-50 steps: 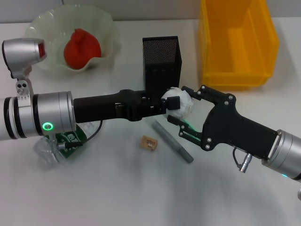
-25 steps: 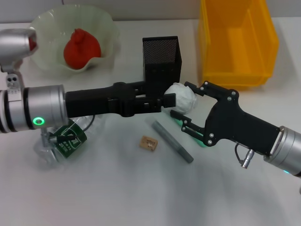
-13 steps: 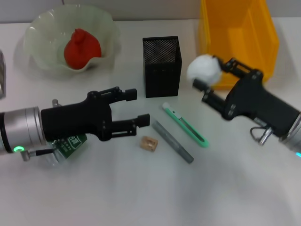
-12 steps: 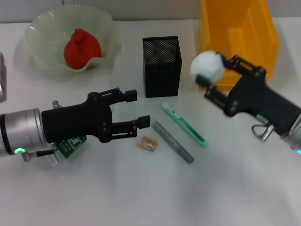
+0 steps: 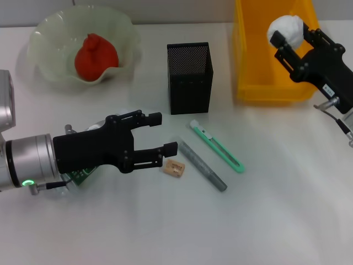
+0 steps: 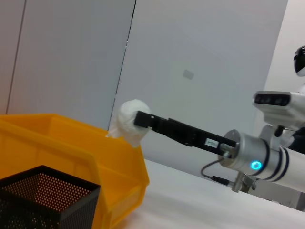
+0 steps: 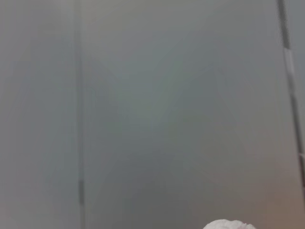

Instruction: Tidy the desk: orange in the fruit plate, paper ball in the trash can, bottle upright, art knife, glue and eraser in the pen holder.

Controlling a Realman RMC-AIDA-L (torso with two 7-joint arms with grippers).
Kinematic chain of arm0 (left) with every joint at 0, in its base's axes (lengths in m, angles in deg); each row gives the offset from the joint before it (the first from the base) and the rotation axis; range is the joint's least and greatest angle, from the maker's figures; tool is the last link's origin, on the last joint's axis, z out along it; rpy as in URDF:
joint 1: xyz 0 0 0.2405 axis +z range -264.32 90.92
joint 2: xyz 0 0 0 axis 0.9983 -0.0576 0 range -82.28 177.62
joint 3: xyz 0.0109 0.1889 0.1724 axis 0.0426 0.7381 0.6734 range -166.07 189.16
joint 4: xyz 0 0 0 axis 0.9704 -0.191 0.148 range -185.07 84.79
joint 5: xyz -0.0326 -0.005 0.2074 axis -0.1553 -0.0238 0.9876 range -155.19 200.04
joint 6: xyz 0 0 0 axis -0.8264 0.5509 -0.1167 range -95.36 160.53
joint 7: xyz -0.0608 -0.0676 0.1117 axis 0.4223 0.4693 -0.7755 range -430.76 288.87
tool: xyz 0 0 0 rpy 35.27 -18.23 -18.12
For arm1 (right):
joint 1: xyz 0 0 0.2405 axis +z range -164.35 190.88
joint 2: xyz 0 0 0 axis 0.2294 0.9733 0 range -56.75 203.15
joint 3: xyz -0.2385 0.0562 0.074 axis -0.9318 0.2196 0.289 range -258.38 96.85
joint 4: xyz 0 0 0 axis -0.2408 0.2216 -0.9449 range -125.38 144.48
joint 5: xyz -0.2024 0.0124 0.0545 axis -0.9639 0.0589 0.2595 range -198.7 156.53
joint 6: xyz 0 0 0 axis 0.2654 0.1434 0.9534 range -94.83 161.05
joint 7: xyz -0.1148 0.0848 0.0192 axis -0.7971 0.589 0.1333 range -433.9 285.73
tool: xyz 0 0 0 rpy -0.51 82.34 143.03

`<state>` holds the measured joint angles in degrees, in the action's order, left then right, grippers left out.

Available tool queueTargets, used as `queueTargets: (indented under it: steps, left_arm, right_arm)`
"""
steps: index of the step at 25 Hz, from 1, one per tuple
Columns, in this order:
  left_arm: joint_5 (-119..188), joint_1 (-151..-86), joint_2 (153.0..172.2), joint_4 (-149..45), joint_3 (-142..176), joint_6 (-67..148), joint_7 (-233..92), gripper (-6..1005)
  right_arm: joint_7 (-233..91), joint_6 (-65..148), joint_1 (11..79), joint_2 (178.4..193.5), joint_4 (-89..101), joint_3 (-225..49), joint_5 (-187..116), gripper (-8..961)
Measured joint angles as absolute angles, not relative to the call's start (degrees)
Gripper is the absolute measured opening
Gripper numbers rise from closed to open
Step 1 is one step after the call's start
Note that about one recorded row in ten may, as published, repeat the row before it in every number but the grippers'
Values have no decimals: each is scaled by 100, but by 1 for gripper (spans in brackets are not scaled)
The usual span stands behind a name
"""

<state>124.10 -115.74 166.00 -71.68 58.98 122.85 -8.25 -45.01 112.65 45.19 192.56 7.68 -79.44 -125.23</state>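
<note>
Right gripper [image 5: 288, 34] clamped on paper ball [image 5: 285, 28], held over yellow bin [image 5: 259, 66]. Left gripper [image 5: 163, 134] well above table near eraser [image 5: 175, 166], fingers apart.

Materials and finish, desk scene

Crumpled white paper ball [image 5: 286, 27], rough and matt. Glossy yellow plastic bin [image 5: 265, 61]. Black metal mesh pen holder [image 5: 190, 77], perforated, matt. Translucent pale-green fruit plate [image 5: 44, 41], glassy, wavy rim. Green plastic art knife [image 5: 218, 147], smooth. Grey glue stick [image 5: 202, 165], matt. Tan eraser [image 5: 175, 166], dull. Left gripper [image 5: 160, 133] matt black plastic on brushed silver metal sleeve. White table [image 5: 176, 232], smooth matt.
</note>
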Motion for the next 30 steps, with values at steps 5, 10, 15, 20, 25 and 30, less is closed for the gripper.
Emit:
queueTargets:
  steps: [5,10,15,20,25,30]
  left_arm:
    - [12408,-11566,16595,-7176,5886,12294,-831,807]
    - [12405,-11558,16587,-7215,5883,12313,-823,807]
    - [12402,-11558,16577,-7227,5873,12336,-820,807]
    - [12409,-11575,16568,-7232,5873,12340,-815,807]
    - [12418,-11591,16567,-7239,5874,12349,-813,806]
    - [12422,-11596,16561,-7241,5882,12373,-810,806]
  right_arm:
    - [-4387,10710,4689,19254,771,-7673,-12523,555]
    - [-4386,10585,4747,19252,771,-7564,-12524,561]
    - [-4404,10579,4741,19263,790,-7405,-12524,591]
    - [-4408,10595,4740,19266,804,-7400,-12524,621]
    - [-4397,10603,4739,19269,806,-7400,-12524,772]
    - [-4395,10810,4729,19273,806,-7400,-12524,802]
